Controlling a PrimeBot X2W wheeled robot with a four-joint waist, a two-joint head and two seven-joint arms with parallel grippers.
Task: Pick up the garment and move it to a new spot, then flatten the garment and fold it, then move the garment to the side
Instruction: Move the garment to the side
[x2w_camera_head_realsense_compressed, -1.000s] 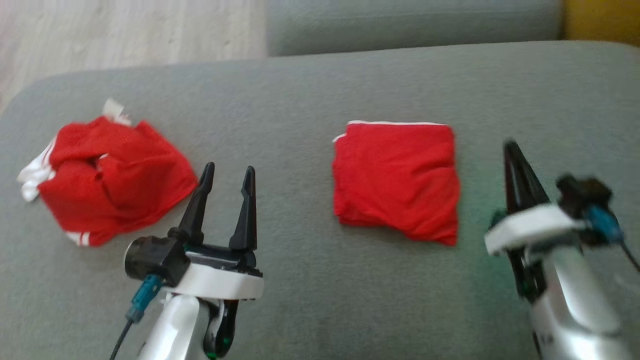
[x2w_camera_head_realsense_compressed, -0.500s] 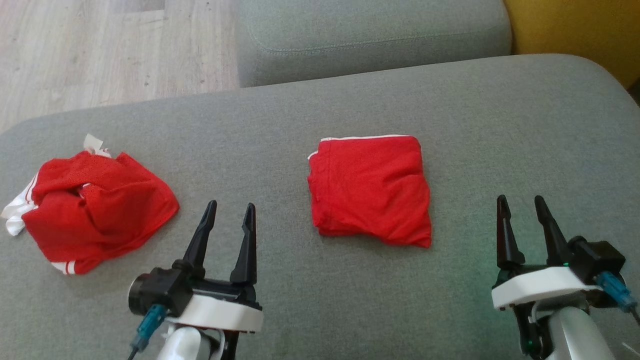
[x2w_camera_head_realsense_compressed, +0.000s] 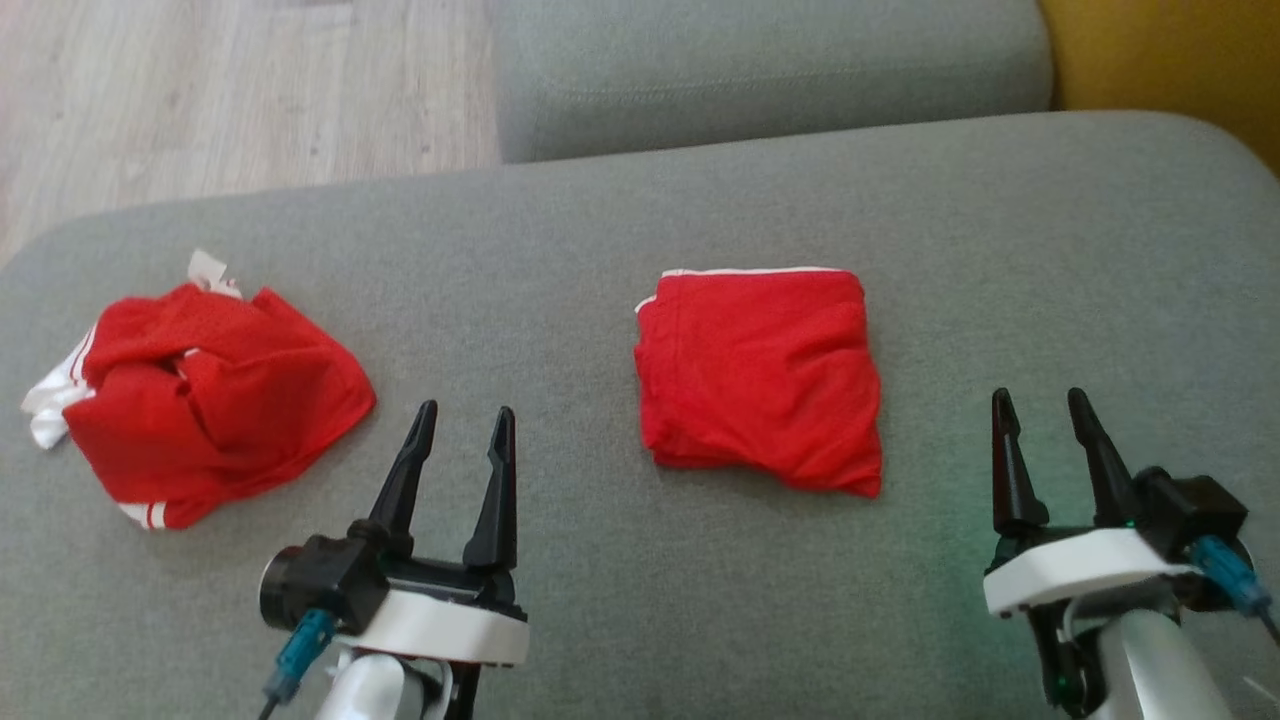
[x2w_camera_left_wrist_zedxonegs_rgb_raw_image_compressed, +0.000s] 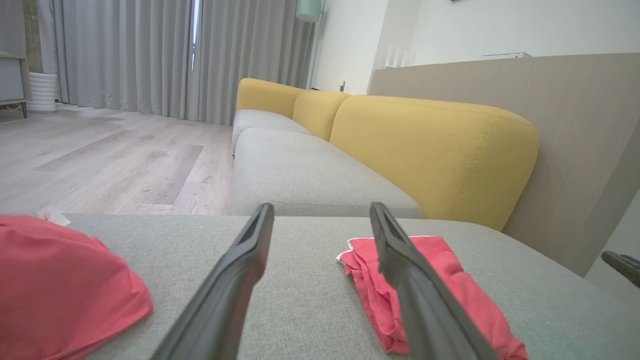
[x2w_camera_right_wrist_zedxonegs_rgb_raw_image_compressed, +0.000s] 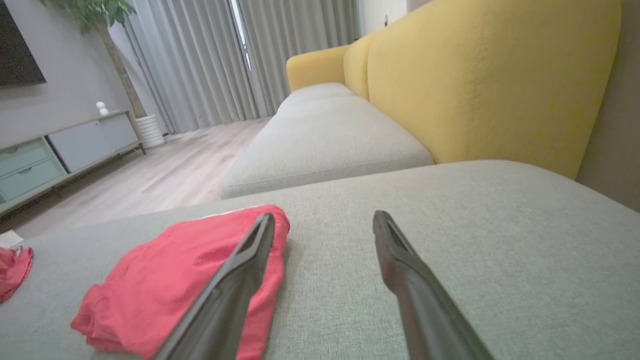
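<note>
A folded red garment (x2w_camera_head_realsense_compressed: 760, 375) with a white edge lies flat in the middle of the grey cushion (x2w_camera_head_realsense_compressed: 640, 220); it shows too in the left wrist view (x2w_camera_left_wrist_zedxonegs_rgb_raw_image_compressed: 450, 280) and the right wrist view (x2w_camera_right_wrist_zedxonegs_rgb_raw_image_compressed: 175, 270). A crumpled red garment (x2w_camera_head_realsense_compressed: 205, 390) with white stripes lies at the far left (x2w_camera_left_wrist_zedxonegs_rgb_raw_image_compressed: 55, 285). My left gripper (x2w_camera_head_realsense_compressed: 465, 410) stands open between the two garments, near the front, holding nothing. Open as well, my right gripper (x2w_camera_head_realsense_compressed: 1035, 395) hovers to the right of the folded garment, apart from it.
A second grey seat cushion (x2w_camera_head_realsense_compressed: 770, 70) lies beyond, with a yellow sofa back (x2w_camera_left_wrist_zedxonegs_rgb_raw_image_compressed: 430, 145) at the right. Wooden floor (x2w_camera_head_realsense_compressed: 220, 90) shows past the cushion's far left edge. Curtains and a low cabinet (x2w_camera_right_wrist_zedxonegs_rgb_raw_image_compressed: 65, 145) stand far off.
The right arm shifted a little sideways from a closed, blurred pose and now rests level, fingers open. The head camera shifted, so both garments sit slightly differently in view. The left gripper held its place.
</note>
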